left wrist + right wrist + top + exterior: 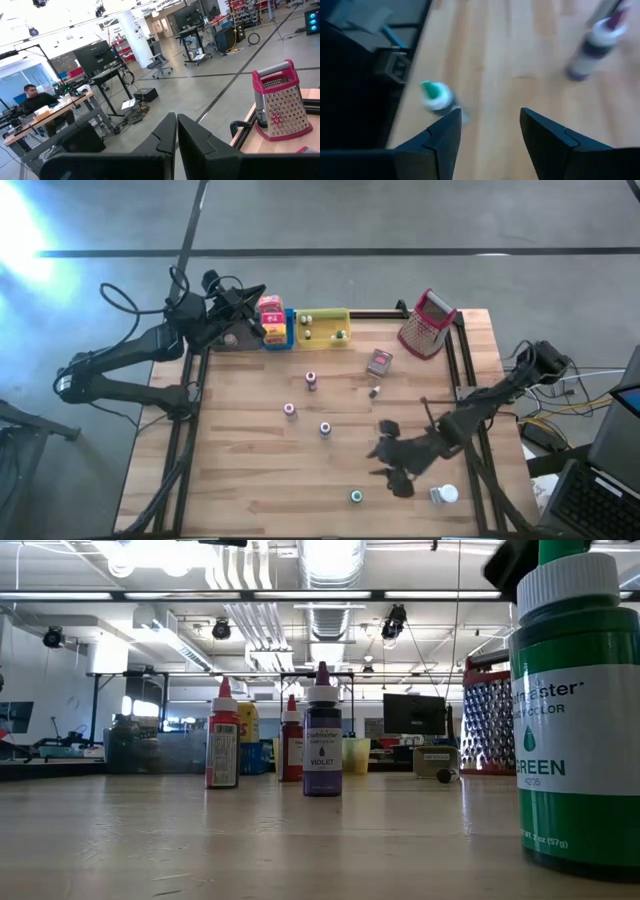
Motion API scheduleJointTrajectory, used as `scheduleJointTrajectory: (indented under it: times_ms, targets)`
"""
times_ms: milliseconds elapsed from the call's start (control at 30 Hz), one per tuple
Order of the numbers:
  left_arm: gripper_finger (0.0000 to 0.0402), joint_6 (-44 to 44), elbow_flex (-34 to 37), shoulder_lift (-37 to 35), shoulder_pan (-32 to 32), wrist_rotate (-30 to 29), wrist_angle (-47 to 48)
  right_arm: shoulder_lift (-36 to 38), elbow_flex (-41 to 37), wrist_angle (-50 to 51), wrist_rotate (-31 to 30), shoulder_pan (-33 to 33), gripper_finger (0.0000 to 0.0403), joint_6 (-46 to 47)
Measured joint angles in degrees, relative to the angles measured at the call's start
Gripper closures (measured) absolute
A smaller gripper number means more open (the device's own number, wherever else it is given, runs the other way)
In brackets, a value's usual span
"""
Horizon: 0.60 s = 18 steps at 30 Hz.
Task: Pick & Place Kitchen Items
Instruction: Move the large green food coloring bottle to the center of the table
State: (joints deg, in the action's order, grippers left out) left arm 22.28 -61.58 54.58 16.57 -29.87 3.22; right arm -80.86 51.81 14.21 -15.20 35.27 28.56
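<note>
Small kitchen items stand scattered on the wooden table: a violet bottle [325, 428] [322, 745], two pink-capped bottles [311, 381] [290, 410], a green-capped bottle [356, 496] [436, 96] [575, 710], a white jar [445, 495] and a small box [379, 362]. My right gripper [385, 453] [490, 125] hovers open above the table's near right part, between the violet and green bottles, with nothing between its fingers. My left gripper [250, 320] [176, 135] is shut and empty, held level at the far left by the trays.
A metal grater with a red handle [428, 323] [280, 102] stands at the far right. A yellow tray [322, 327], a blue tray [280, 332] and a red-and-yellow box [270, 310] line the far edge. Black rails [462, 370] run along the table's sides.
</note>
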Motion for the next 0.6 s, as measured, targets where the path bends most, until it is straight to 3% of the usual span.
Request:
scheduleJointTrajectory:
  times_ms: [167, 367, 600]
  targets:
    - [0.038, 0.0, 0.0, -0.01, 0.01, 0.0, 0.06, -0.28, -5.37, -8.55, -0.62, 4.68, 0.0191, 6.72]
    - [0.038, 0.0, 0.0, 0.01, 0.0, 0.0, 0.34, -0.31, -12.16, -26.4, -2.52, 7.78, 0.019, 2.8]
    - [0.038, 0.0, 0.0, 0.01, 0.0, 0.0, 0.33, -3.51, -13.72, -28.11, -6.05, 7.39, 0.0209, 4.98]
